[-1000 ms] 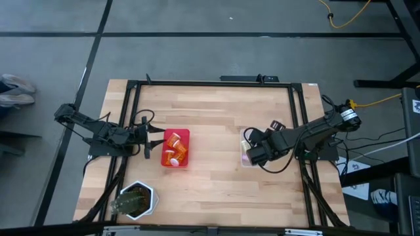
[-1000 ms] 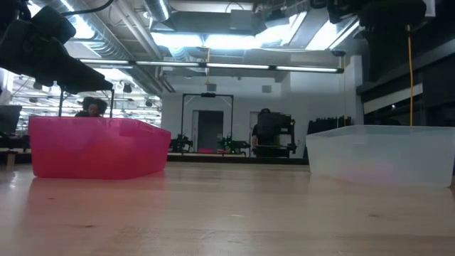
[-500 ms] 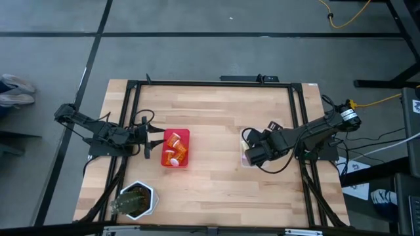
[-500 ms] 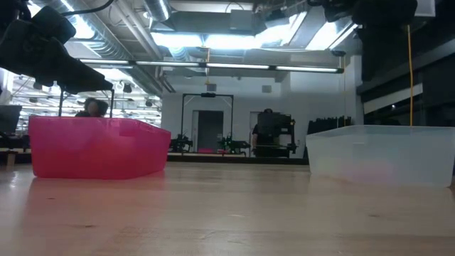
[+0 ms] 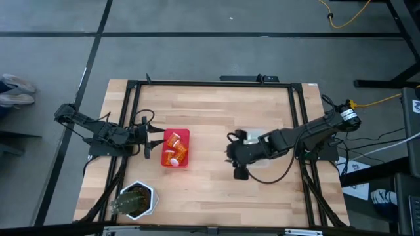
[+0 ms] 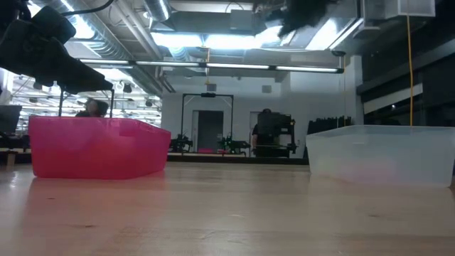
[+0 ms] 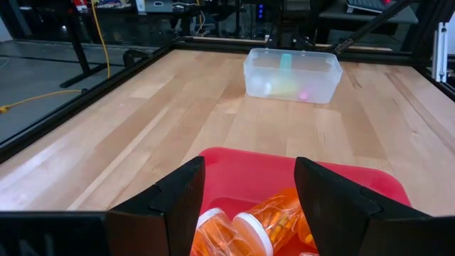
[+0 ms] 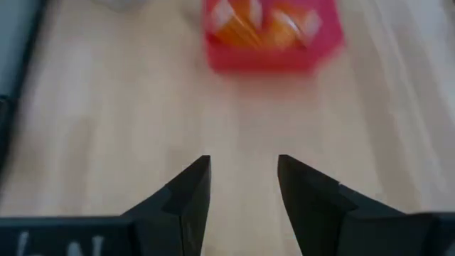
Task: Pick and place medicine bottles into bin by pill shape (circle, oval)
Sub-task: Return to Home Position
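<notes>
Apparently sorting is done: orange bottles (image 5: 174,148) lie in the red bin (image 5: 187,132) at left, pastel bottles (image 7: 288,75) in the clear bin (image 7: 250,78) at right. Spread and empty, the right gripper (image 8: 243,158) hovers between bins; the left gripper (image 7: 249,162), likewise spread, waits beside red. Next: retract home

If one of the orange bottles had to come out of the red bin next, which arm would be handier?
Probably the left: the left tool hangs open at the red bin, orange bottles just ahead. The right tool, also open, is farther off over the bare table.
</notes>
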`<action>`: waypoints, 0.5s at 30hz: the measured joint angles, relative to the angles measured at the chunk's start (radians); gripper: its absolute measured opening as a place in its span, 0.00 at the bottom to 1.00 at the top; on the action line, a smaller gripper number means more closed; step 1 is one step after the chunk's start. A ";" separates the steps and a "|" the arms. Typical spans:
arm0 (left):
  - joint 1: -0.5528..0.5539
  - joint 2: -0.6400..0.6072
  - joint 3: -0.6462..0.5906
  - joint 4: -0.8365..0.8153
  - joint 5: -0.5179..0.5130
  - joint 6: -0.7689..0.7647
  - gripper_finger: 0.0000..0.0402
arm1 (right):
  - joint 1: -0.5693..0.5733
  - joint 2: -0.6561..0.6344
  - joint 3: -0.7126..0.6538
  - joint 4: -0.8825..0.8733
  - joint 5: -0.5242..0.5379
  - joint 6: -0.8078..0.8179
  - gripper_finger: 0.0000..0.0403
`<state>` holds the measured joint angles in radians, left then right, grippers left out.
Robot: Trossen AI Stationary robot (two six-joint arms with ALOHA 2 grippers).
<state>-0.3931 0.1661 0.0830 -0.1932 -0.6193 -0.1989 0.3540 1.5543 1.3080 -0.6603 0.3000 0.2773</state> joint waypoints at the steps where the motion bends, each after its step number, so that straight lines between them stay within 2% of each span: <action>1: 0.000 0.000 0.000 0.000 0.000 0.000 0.53 | -0.005 0.000 0.000 0.043 -0.029 -0.026 0.41; 7: 0.000 0.000 0.000 0.000 0.000 0.000 0.53 | -0.023 0.000 0.000 0.224 -0.169 -0.157 0.41; 15: 0.000 0.000 0.000 0.000 0.000 0.000 0.53 | -0.023 0.000 0.000 0.316 -0.171 -0.176 0.41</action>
<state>-0.3931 0.1661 0.0830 -0.1932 -0.6191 -0.1989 0.3309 1.5543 1.3083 -0.3447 0.1295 0.1009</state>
